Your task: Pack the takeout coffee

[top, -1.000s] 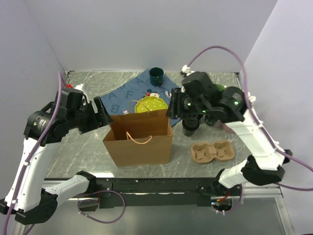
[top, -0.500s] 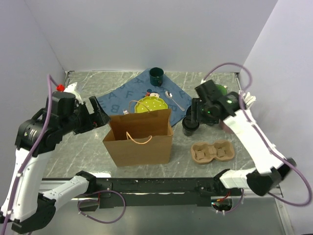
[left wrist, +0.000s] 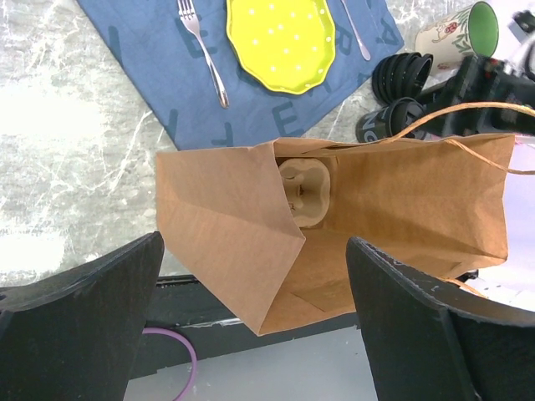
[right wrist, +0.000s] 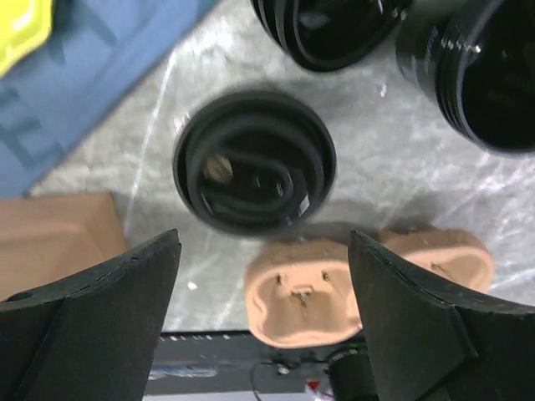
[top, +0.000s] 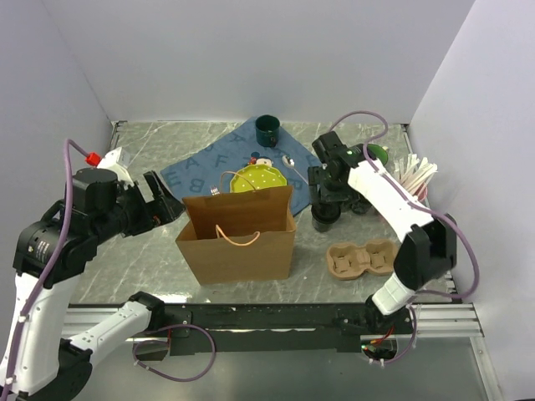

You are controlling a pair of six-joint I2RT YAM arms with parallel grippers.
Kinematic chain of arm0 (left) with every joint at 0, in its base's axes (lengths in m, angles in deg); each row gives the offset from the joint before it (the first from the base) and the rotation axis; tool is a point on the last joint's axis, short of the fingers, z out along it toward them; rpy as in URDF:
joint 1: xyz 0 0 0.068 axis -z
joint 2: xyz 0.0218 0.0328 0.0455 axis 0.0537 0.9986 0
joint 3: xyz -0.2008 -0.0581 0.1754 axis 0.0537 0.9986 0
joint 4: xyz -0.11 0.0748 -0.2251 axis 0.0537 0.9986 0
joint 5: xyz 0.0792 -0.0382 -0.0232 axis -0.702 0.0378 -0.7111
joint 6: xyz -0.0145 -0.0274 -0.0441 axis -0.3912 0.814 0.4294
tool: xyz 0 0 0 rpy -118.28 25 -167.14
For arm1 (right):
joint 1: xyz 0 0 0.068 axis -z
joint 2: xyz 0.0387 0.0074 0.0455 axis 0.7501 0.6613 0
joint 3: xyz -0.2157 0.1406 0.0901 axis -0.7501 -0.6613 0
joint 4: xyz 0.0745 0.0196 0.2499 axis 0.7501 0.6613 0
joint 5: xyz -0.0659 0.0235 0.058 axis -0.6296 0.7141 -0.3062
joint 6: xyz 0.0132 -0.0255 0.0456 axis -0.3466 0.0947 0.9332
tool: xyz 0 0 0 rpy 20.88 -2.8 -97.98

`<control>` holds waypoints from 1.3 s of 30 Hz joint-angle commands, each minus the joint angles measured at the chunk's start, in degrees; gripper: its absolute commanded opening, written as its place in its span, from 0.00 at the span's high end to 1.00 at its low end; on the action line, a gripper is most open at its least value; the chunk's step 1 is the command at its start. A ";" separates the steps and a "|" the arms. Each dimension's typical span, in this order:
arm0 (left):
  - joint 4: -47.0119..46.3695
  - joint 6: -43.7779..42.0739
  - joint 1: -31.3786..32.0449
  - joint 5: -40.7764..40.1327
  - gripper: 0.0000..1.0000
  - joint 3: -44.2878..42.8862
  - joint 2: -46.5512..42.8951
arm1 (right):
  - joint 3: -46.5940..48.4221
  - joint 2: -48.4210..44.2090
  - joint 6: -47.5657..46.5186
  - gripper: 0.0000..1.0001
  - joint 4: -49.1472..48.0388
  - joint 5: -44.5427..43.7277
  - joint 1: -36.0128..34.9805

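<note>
The left tool (left wrist: 251, 326) is hanging wide open above the brown paper bag (left wrist: 368, 225), its 2 dark fingers (left wrist: 79, 313) framing the bag's mouth and gripping nothing; inside the bag a pulp carrier (left wrist: 303, 190) is lying at the bottom; beyond the bag, on the blue placemat (left wrist: 167, 75), a fork (left wrist: 201, 50) is lying beside the yellow dotted plate (left wrist: 280, 38).

In the overhead view the bag is standing upright in the middle of the marble counter (top: 142, 251), with the dark green mug (top: 267, 128) at the far edge of the placemat.

The right tool (right wrist: 261, 334) is pointing straight down, its fingers (right wrist: 92, 322) spread wide and touching nothing; directly below the gap 1 black lidded coffee cup (right wrist: 255, 171) is standing on the counter, slightly blurred; 2 stacks of black cups (right wrist: 334, 29) are sitting just behind it, near each other; a second brown pulp carrier (right wrist: 368, 280) is lying just in front of the nearest cup, right of the bag.
</note>
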 commanded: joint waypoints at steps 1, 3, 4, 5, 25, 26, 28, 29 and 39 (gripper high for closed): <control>-0.69 1.67 0.20 0.84 0.03 0.15 -0.86 | 3.79 3.80 5.04 0.11 -1.83 -0.79 0.38; -0.16 2.02 0.20 0.84 0.03 0.06 -0.42 | 3.09 4.25 6.63 0.12 -3.15 -0.53 0.38; 0.54 2.29 0.20 0.84 0.03 -0.20 -0.16 | 2.82 4.16 6.81 0.12 -4.46 -0.35 0.47; 0.80 2.55 0.11 0.84 0.03 -0.46 -0.07 | 2.56 4.33 6.90 0.13 -4.91 -0.52 0.56; -0.60 3.26 0.11 2.34 0.03 0.85 -4.20 | -2.72 4.78 6.37 0.20 -7.37 2.55 3.81; -0.51 3.26 0.11 2.42 0.03 0.85 -4.11 | -2.80 4.95 6.37 0.20 -7.46 2.46 3.72; -0.51 3.26 0.20 2.69 0.03 0.94 -4.11 | -2.98 4.86 6.37 0.20 -7.37 2.55 3.99; -0.51 3.26 0.11 2.78 0.03 1.03 -4.20 | -3.07 4.78 6.37 0.20 -7.55 2.55 4.16; -0.60 1.94 0.11 2.78 0.03 0.85 -4.03 | -3.68 4.95 6.90 0.20 -8.34 4.13 4.86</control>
